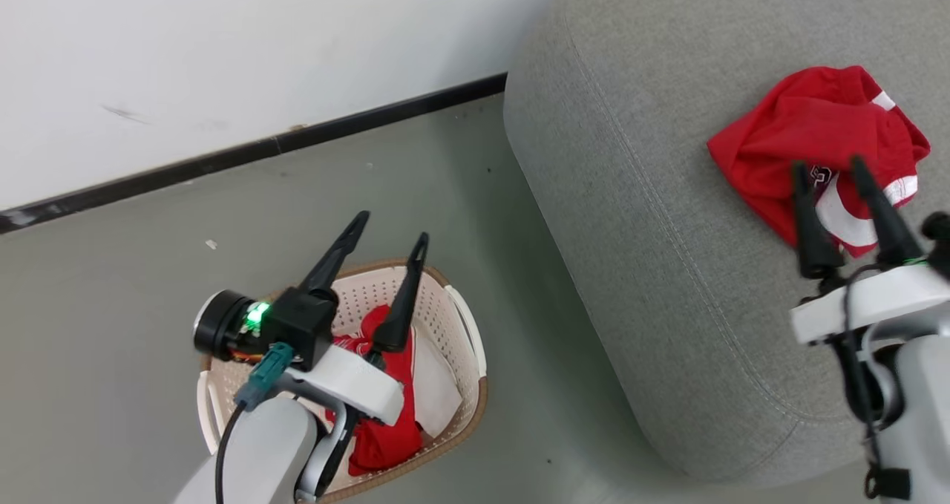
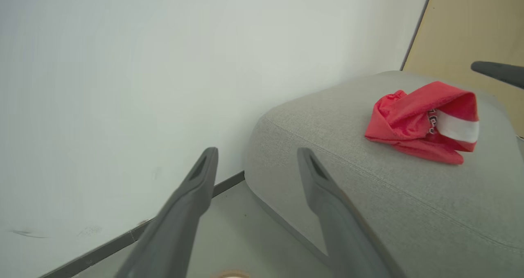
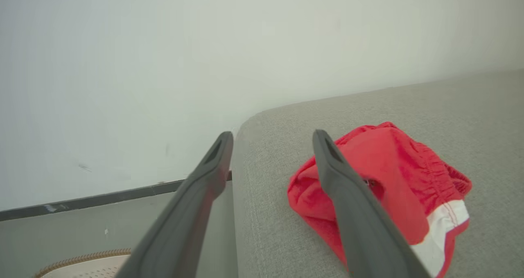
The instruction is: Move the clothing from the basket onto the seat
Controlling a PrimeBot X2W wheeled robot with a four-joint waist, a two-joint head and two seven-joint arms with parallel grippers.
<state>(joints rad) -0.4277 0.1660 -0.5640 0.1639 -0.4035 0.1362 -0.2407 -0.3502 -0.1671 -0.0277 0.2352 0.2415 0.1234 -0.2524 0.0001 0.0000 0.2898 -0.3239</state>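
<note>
My right gripper (image 1: 828, 164), fingers apart, hovers over the red jersey (image 1: 809, 122) at two o'clock on the seat (image 1: 631, 192). A fingertip might snag it (hard to tell) and drag it off. My left gripper (image 1: 392, 227), spread too, hangs above the second jersey (image 1: 382, 437) in the basket (image 1: 481, 396) at seven o'clock.

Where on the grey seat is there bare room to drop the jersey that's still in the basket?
The seat is bare from its stitched seam to the jersey already lying there. Crowded only at that jersey, where the open right gripper hangs.
</note>
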